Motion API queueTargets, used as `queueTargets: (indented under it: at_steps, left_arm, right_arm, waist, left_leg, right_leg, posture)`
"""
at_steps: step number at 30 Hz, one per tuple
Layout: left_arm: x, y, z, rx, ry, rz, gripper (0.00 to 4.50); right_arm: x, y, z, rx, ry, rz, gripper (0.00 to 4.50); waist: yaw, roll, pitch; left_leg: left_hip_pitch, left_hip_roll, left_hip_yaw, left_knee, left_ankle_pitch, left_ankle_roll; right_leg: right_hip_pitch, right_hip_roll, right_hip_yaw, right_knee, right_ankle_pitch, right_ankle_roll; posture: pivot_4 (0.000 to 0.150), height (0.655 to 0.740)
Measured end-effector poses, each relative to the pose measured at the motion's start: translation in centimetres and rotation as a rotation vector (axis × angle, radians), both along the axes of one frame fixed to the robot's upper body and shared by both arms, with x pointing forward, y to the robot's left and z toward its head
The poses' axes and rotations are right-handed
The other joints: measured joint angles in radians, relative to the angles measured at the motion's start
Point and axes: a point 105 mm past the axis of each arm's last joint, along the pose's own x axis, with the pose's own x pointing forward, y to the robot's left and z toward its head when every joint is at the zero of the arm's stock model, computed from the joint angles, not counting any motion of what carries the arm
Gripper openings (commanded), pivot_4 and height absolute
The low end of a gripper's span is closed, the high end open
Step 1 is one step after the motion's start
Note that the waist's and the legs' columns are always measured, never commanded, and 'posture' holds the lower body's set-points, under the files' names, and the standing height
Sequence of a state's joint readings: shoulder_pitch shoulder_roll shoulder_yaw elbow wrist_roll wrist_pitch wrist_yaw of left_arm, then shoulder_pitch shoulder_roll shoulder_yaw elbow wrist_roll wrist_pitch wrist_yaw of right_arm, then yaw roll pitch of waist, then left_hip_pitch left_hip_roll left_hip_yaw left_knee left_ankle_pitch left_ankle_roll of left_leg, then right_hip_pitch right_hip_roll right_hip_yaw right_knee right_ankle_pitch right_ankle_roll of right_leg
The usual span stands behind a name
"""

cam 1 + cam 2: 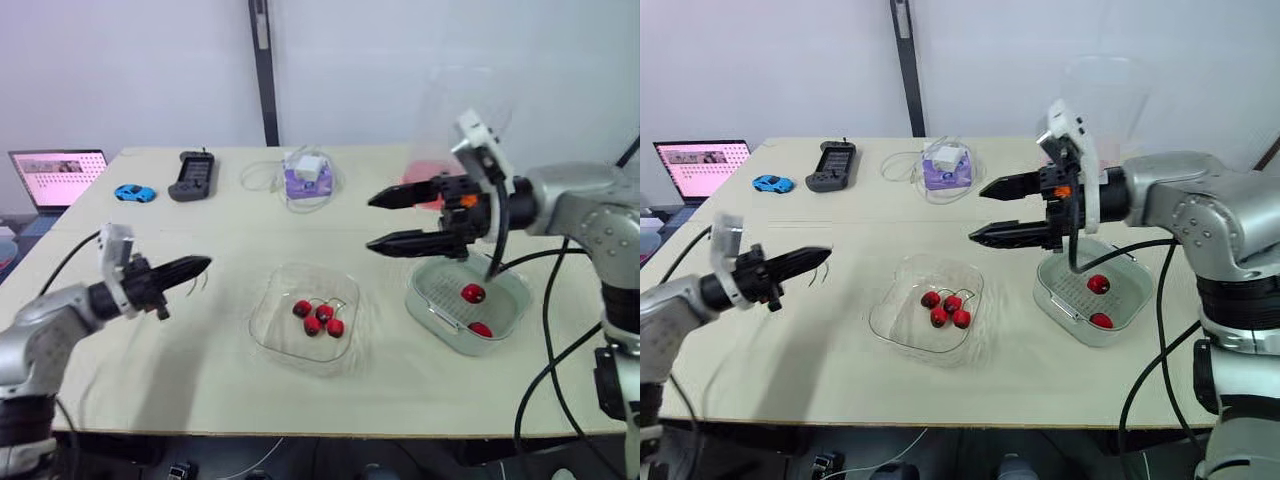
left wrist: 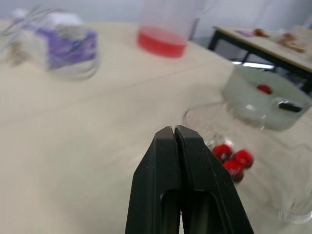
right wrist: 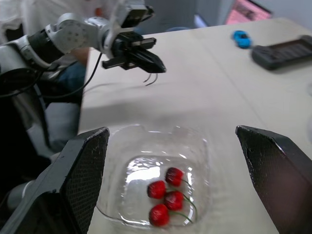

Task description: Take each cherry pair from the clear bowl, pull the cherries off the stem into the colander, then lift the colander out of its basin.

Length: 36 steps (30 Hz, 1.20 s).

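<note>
The clear bowl (image 1: 262, 300) sits mid-table and holds several red cherries (image 1: 318, 318) with stems. To its right, the white colander (image 1: 445, 285) rests in its pale basin (image 1: 440, 325), with two loose cherries (image 1: 473, 294) inside. My right gripper (image 1: 371, 222) hovers open above the gap between bowl and colander, fingers spread wide and empty. My left gripper (image 1: 205, 264) is left of the bowl, above the table, shut on a thin bare cherry stem (image 3: 148, 80) that dangles from its tip. The left wrist view shows its fingers (image 2: 174, 134) pressed together.
Along the far side stand a laptop (image 1: 58, 175), a blue toy car (image 1: 134, 192), a black handheld device (image 1: 192, 175) and a purple box with a cable (image 1: 307, 177). A clear pitcher with red liquid (image 1: 455, 120) stands behind the colander.
</note>
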<state>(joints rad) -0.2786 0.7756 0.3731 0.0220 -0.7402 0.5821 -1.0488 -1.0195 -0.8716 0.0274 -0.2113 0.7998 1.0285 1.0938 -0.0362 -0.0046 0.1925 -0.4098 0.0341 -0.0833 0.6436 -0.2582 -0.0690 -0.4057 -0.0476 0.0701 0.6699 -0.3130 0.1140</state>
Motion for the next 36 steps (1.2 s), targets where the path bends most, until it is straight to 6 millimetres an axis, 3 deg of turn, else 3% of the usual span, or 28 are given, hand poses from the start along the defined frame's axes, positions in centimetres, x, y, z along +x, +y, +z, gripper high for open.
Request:
queueTargets:
  at_steps: [3, 6, 8, 11, 17, 18, 24, 27, 31, 33, 36]
  left_arm:
    - [-1.0, 0.8, -3.0, -0.007, 0.087, 0.066, 0.0]
    - [-2.1, 1.2, -7.4, -0.015, 0.219, 0.121, 0.0]
    - [-2.3, 1.5, -8.7, -0.028, 0.255, 0.158, 0.0]
    - [-2.1, 2.0, -8.6, -0.023, 0.25, 0.197, 0.86]
    - [-1.9, 2.7, -8.9, -0.018, 0.264, 0.242, 3.92]
    - [-1.7, 3.2, -8.7, -0.019, 0.262, 0.263, 4.43]
    - [-0.7, 5.5, -6.2, -0.009, 0.168, 0.345, 4.48]
    - [0.2, 5.4, -2.6, 0.036, 0.049, 0.305, 4.48]
    - [0.3, 2.3, 3.0, 0.085, -0.089, 0.101, 4.48]
    - [-0.5, 0.0, 4.2, 0.103, -0.119, -0.042, 4.48]
    - [-1.4, -2.3, 4.3, 0.146, -0.111, -0.198, 4.48]
  right_arm:
    - [-0.1, 0.4, -0.1, 0.004, -0.002, 0.018, 4.42]
    - [-0.1, 0.6, -0.2, 0.01, 0.0, 0.032, 4.42]
    - [-0.1, 0.6, -0.2, 0.011, -0.002, 0.032, 4.42]
    - [-0.1, 0.6, -0.2, 0.011, -0.002, 0.033, 4.5]
    - [-0.1, 0.5, -0.3, 0.009, 0.005, 0.029, 4.5]
    - [-0.1, 0.4, -0.4, 0.007, 0.011, 0.023, 4.5]
    - [0.1, -0.3, -0.8, -0.003, 0.047, -0.028, 4.5]
    - [-0.2, -0.3, -1.5, -0.05, 0.027, -0.05, 4.5]
    - [-0.4, 1.3, -3.1, -0.134, -0.019, -0.031, 4.5]
    - [0.0, 2.2, -3.6, -0.15, -0.029, -0.039, 4.5]
    - [1.1, 3.3, -4.7, -0.212, -0.097, -0.114, 4.5]
  waist:
    - [0.004, 0.0, 0.0]
    - [0.001, 0.0, 0.0]
    - [0.001, -0.001, 0.0]
    - [-0.001, -0.001, 0.0]
    - [-0.006, -0.001, 0.0]
    - [-0.006, -0.001, 0.0]
    - [-0.005, -0.001, 0.0]
    - [-0.001, -0.001, 0.0]
    - [-0.01, -0.001, 0.0]
    - [-0.015, -0.001, 0.0]
    - [-0.018, -0.001, 0.0]
  left_leg:
    - [0.0, -0.001, 0.001, 0.002, 0.0, 0.0]
    - [0.0, -0.001, 0.001, 0.002, 0.0, 0.0]
    - [0.0, -0.001, 0.0, 0.002, 0.0, 0.0]
    - [0.0, -0.001, 0.0, 0.002, 0.0, 0.0]
    - [0.001, -0.001, 0.0, 0.002, 0.0, 0.0]
    - [0.001, -0.001, 0.0, 0.002, 0.0, 0.0]
    - [0.001, -0.001, 0.0, 0.002, 0.0, 0.0]
    - [0.0, -0.001, 0.0, 0.002, 0.0, 0.0]
    - [0.0, -0.001, 0.001, 0.001, 0.0, 0.0]
    - [0.001, -0.001, 0.002, 0.001, 0.0, 0.0]
    - [0.001, 0.0, 0.001, 0.001, 0.0, 0.0]
  right_leg:
    - [0.002, -0.002, 0.001, -0.001, 0.0, 0.0]
    - [0.002, -0.001, 0.0, -0.001, 0.0, 0.0]
    - [0.002, -0.001, 0.0, 0.0, 0.0, 0.0]
    - [0.002, -0.001, 0.0, 0.0, 0.0, 0.0]
    - [0.001, -0.001, 0.0, 0.001, 0.0, 0.0]
    - [0.001, -0.001, 0.0, 0.001, 0.0, 0.0]
    - [0.001, -0.001, 0.0, 0.001, 0.0, 0.0]
    - [0.001, -0.001, 0.0, 0.001, 0.0, 0.0]
    - [0.001, -0.001, 0.001, 0.001, 0.0, 0.0]
    - [0.0, 0.0, 0.001, 0.001, 0.0, 0.0]
    - [-0.001, 0.001, 0.001, 0.003, 0.0, 0.0]
  posture:
    - [0.15, 0.7332]
    - [0.15, 0.7332]
    - [0.15, 0.7332]
    - [0.15, 0.7332]
    - [0.15, 0.7332]
    - [0.15, 0.7332]
    - [0.15, 0.7332]
    - [0.15, 0.7332]
    - [0.15, 0.7332]
    - [0.15, 0.7332]
    - [0.15, 0.7332]
